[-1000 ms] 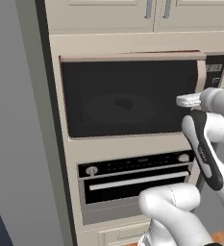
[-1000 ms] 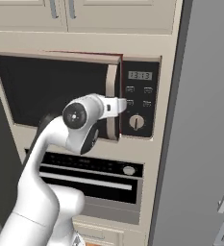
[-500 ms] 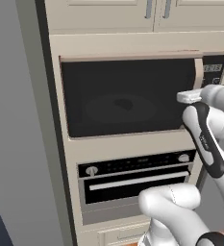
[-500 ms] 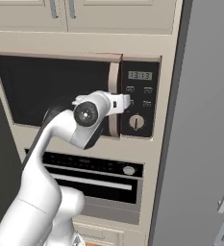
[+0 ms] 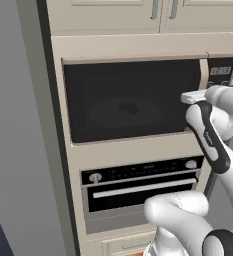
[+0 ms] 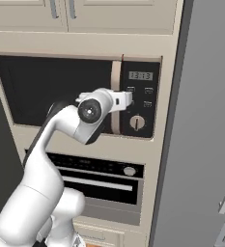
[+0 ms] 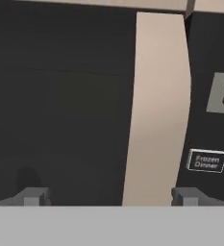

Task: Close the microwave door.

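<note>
The gripper (image 7: 110, 196) was spread wide and held nothing, its two dark fingertips (image 7: 32, 196) well apart. Straight ahead of the fingers, between their tips, rose the curved beige handle (image 7: 156, 105) of the microwave door (image 5: 130, 100). Beyond the left fingertip lay the door's dark tinted window (image 7: 56, 96); beyond the right fingertip stood the black control panel (image 6: 140, 99), with a small button labelled "Frozen Dinner" (image 7: 206, 160) just above that tip. The door sat nearly flush in the microwave (image 6: 80, 94), closed or very close to it; whether it was fully latched could not be told. Whether the fingers touched the handle could not be told either. Below the hand was the black oven (image 5: 138, 192) with its horizontal silver handle.
</note>
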{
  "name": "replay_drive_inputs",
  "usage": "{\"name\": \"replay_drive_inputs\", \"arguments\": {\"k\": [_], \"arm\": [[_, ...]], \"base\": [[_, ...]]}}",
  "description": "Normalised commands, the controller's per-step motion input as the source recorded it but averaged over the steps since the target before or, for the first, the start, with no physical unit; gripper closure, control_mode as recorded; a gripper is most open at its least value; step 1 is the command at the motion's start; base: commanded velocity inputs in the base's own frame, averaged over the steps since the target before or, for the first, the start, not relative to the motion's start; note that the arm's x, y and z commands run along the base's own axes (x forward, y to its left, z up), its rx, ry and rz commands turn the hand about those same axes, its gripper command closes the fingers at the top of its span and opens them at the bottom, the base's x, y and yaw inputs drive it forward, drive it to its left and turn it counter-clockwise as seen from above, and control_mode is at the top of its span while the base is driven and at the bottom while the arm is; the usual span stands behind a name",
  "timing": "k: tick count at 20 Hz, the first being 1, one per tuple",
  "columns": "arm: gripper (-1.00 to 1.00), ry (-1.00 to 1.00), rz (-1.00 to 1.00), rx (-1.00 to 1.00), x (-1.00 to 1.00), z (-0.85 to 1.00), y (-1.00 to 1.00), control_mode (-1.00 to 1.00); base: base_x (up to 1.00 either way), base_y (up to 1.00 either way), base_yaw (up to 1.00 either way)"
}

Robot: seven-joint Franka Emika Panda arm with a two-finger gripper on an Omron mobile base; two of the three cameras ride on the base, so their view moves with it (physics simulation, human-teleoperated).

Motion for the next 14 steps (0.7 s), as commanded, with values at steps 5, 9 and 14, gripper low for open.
{"name": "replay_drive_inputs", "arguments": {"k": [5,9,14], "arm": [[-1.0,0.0,0.0,0.0,0.27,0.0,0.0,-1.0],[-1.0,0.0,0.0,0.0,0.22,0.0,0.0,-1.0],[-1.0,0.01,0.0,-0.07,-0.05,0.16,0.03,-1.0]], "base": [[0.0,0.0,0.0],[0.0,0.0,0.0],[0.0,0.0,0.0]]}}
